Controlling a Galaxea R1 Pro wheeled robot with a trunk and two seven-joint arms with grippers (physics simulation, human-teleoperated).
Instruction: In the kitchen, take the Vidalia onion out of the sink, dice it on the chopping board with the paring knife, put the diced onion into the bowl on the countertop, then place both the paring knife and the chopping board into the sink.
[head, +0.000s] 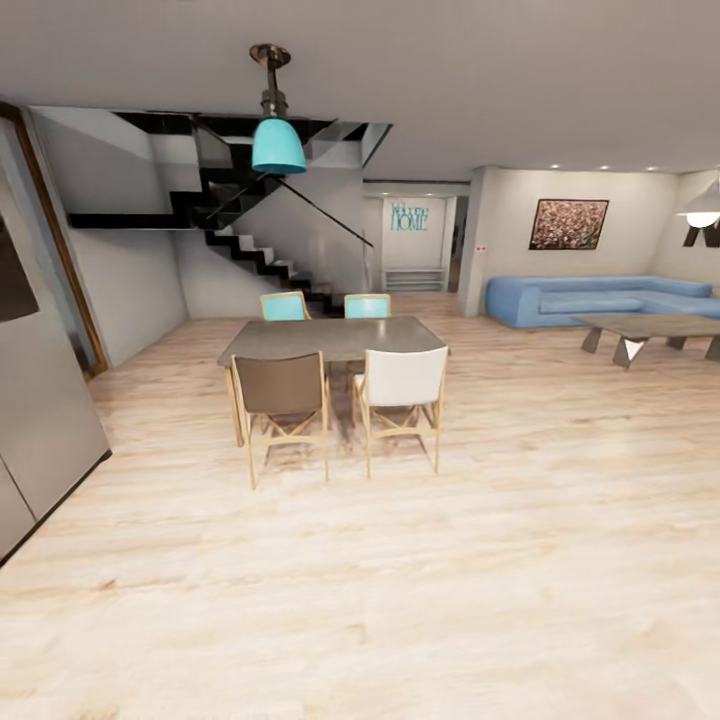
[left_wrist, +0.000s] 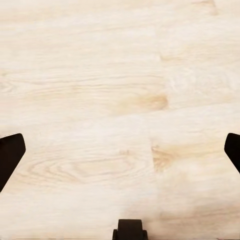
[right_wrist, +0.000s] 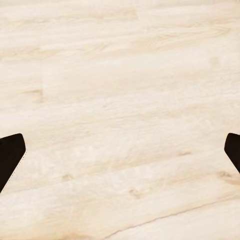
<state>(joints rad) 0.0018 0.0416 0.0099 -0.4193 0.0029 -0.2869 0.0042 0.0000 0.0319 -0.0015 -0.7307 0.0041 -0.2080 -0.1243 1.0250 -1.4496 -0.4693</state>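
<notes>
Pale wood floor (head: 400, 600) runs wide across the head view, and we're looking out over an open room, with nothing of the kitchen job on show from here: where the onion, board, knife, bowl and sink are, I cannot tell. Dead ahead stands a grey dining table (head: 333, 338) with four chairs round it, a brown-backed chair (head: 281, 390) and a white-backed chair (head: 402, 382) on the near side, two teal chairs (head: 325, 306) tucked behind. A teal pendant lamp (head: 278, 140) hangs above it. Behind that, a dark staircase (head: 250, 235) climbs along the wall. Off to the right sits a blue sofa (head: 600, 298) with a low coffee table (head: 650, 332) just in front, and a framed picture (head: 568, 223) on the wall above. A grey fridge (head: 40, 400) fills the left edge. Between the camera and the dining set lies open floor. Now down at the wrists: the left gripper (left_wrist: 120, 150) hangs over bare floorboards, dark fingertips (left_wrist: 10, 155) parted right out to the picture's edges, nothing between them. Same story for the right gripper (right_wrist: 120, 150), fingertips (right_wrist: 10, 157) spread wide, holding nothing, only plank grain beneath.
</notes>
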